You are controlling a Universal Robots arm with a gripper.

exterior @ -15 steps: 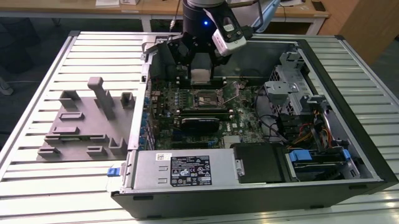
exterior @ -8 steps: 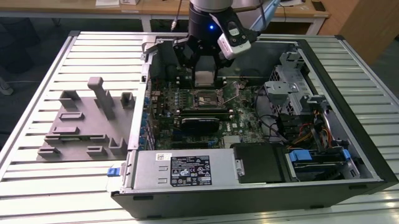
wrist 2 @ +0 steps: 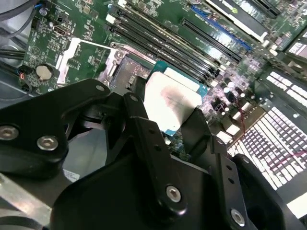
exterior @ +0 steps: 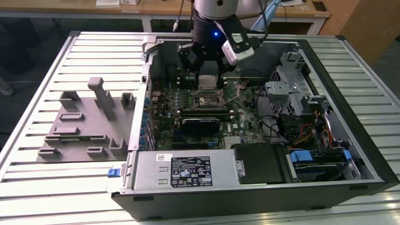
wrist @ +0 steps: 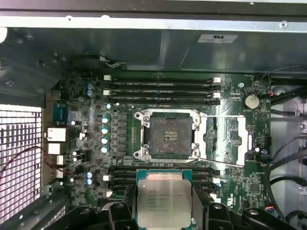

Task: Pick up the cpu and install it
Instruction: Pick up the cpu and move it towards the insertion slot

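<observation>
I've got the gripper point(exterior: 207, 78) in the upper ctr of the exterior view, reaching down into the open computer case point(exterior: 250, 199), which lies on its side on the slatted table point(exterior: 44, 187). The claw is clamped on the cpu point(exterior: 207, 83). In both wrist views the black fingers point(wrist: 125, 211) point(wrist 2: 144, 120) press on two opposite edges of it, w/ the silvery top facing the first wrist view's camera. The cpu point(wrist: 164, 196) is held off the motherboard point(wrist: 81, 91), not seated. In the first wrist view it sits over the memory slots point(wrist: 120, 172), just beside the socket point(wrist: 169, 135). In the exterior view it's just above the socket point(exterior: 211, 99) in the frame. The socket is uncovered, contact field showing, and its load plate point(wrist: 237, 139) is flipped open to one side. Can't tell how high the cpu hangs over the board. The grey fixture block point(exterior: 81, 126) sits on the table at the exterior view's left, just beside the case. The PSU point(exterior: 181, 169) is in the lower ctr of that frame.
</observation>
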